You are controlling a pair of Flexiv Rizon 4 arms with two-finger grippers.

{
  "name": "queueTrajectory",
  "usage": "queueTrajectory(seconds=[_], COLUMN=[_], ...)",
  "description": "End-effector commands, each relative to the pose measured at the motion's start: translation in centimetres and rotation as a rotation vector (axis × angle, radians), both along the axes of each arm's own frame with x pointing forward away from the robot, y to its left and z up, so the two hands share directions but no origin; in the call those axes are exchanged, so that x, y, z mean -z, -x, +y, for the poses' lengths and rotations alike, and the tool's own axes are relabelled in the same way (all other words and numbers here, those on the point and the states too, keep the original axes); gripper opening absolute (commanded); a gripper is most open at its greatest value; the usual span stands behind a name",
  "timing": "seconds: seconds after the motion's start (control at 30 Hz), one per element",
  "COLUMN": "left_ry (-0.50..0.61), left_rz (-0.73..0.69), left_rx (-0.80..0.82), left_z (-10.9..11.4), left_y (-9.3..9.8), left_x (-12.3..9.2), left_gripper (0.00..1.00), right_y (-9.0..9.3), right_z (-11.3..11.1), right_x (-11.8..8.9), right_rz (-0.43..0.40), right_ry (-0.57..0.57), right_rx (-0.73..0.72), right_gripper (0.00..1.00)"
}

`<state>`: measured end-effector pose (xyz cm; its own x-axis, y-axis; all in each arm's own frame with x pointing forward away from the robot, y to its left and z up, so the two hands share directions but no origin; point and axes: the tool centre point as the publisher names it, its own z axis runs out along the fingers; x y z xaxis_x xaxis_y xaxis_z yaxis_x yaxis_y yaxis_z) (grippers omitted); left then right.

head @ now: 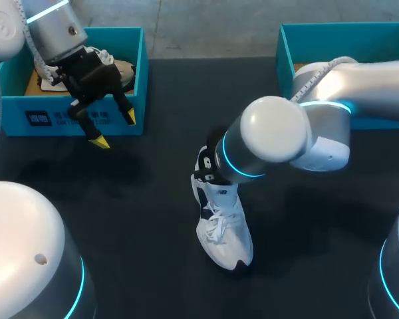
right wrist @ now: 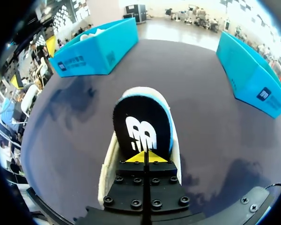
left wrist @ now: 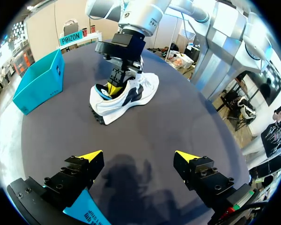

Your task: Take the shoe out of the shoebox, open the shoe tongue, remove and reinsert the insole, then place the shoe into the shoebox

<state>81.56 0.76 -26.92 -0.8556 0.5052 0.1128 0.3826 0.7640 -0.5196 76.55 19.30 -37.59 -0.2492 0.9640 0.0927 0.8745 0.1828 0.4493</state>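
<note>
A white lace-up shoe (head: 224,228) lies on the dark table near the middle, toe toward the front edge. My right arm reaches over its heel and hides its own fingers in the head view. In the right wrist view my right gripper (right wrist: 145,157) is shut on the black, blue-edged insole (right wrist: 143,124), which stands up out of the shoe (right wrist: 111,165). From the left wrist view the shoe (left wrist: 131,96) lies ahead with the right gripper (left wrist: 115,86) at its opening. My left gripper (head: 115,130) hangs open and holds nothing, just in front of the left shoebox (head: 130,93).
The left teal shoebox holds another shoe (head: 117,68). A second teal shoebox (head: 339,40) stands at the back right, partly behind my right arm. Bare dark tabletop (head: 139,219) spreads around the white shoe.
</note>
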Motion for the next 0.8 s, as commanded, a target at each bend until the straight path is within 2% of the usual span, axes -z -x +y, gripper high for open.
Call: queueTrajectory(seconds=[0.03,0.43,0.8], left_ry=[-0.001,-0.001,-0.001], left_rz=[-0.001,-0.001,-0.001], left_rx=[0.001,0.001,0.001], left_z=[0.0,0.0,0.0], left_y=[0.0,0.0,0.0], left_x=[0.0,0.0,0.0], left_gripper=[1.00,1.00,1.00], right_y=[-0.7,-1.1,2.1], right_z=[0.1,0.5,0.0], right_x=[1.2,3.1,4.5], right_rz=[0.036,0.083,0.147], right_ry=[-0.012,0.001,0.011], right_rx=[-0.017,-0.016,0.019], right_gripper=[0.00,0.00,0.00])
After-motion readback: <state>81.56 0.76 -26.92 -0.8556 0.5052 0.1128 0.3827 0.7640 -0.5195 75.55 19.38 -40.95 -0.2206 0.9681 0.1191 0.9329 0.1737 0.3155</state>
